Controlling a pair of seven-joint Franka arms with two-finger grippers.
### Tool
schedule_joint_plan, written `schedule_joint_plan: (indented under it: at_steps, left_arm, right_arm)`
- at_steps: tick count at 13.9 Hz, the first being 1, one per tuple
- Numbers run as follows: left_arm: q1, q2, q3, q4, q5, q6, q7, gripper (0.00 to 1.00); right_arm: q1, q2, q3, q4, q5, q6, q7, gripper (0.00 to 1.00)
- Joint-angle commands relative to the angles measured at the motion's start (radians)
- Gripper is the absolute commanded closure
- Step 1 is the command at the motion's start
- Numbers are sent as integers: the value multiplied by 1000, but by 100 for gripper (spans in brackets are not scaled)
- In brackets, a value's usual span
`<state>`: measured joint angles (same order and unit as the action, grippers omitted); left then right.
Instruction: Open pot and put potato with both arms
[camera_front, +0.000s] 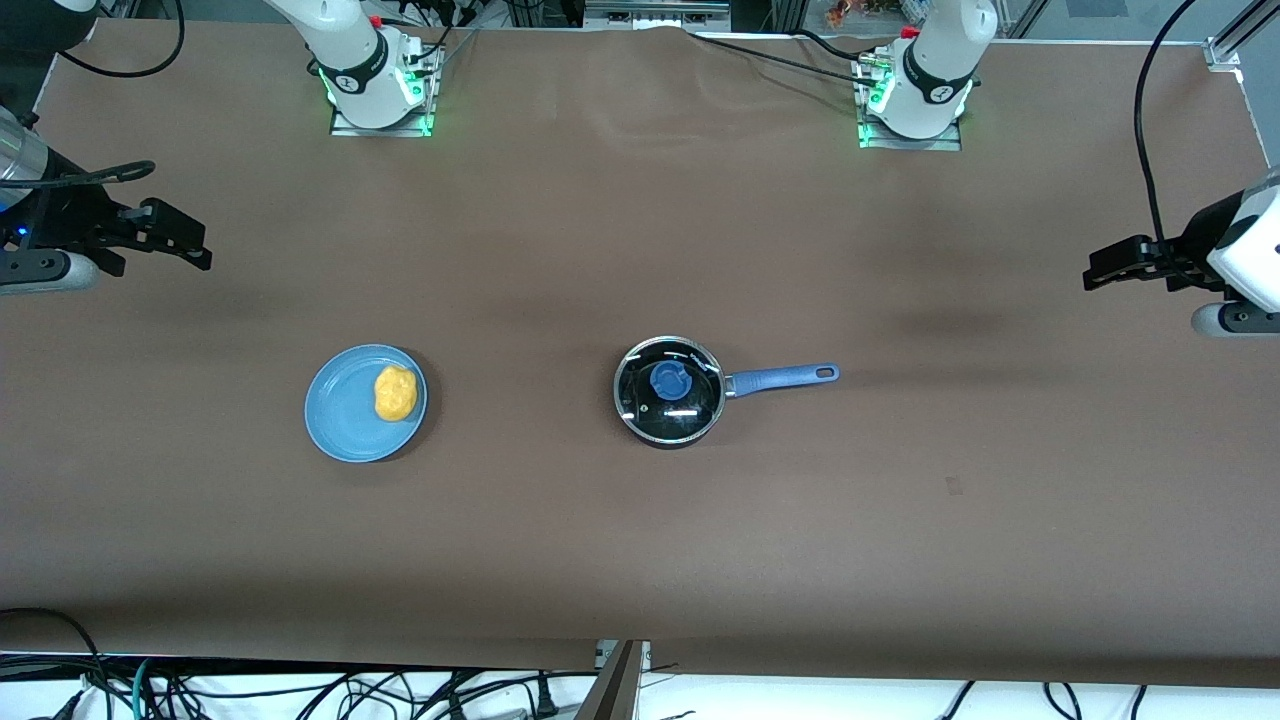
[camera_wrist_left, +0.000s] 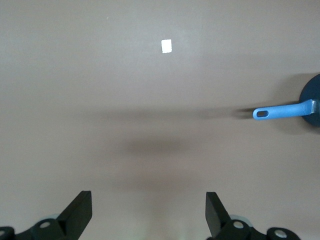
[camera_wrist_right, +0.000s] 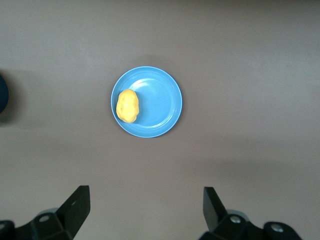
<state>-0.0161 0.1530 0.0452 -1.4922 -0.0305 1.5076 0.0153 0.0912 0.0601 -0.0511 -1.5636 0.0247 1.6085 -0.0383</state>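
The small black saucepan (camera_front: 668, 392) with its long blue handle (camera_front: 781, 377) sat mid-bench, its glass lid with blue knob (camera_front: 668, 379) on. The lumpy yellow-orange potato (camera_front: 394, 393) lay on a flat light-blue plate (camera_front: 338, 410) toward the right arm's end. The left gripper (camera_wrist_left: 149, 215) and right gripper (camera_wrist_right: 146, 212) hung above the brown bench (camera_front: 640, 520), fingers spread wide, holding nothing.

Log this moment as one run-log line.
pot: lid on | potato: on plate | left gripper: open, moving | right gripper: open, waiting
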Motion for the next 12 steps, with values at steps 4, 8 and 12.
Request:
schedule_joint_plan:
  at_steps: [4, 8, 12]
  left_arm:
    - [-86, 83, -189, -13, 29, 179, -376, 0]
    - [-298, 308, -196, 97, 29, 362, -697, 0]
    - [-435, 535, -180, 317, 82, 367, -850, 0]
  right_arm:
    - [-2, 10, 7, 23, -9, -12, 11, 0]
    - [-1, 9, 10, 27, -9, -15, 12, 0]
    - [1, 9, 13, 27, -8, -15, 12, 0]
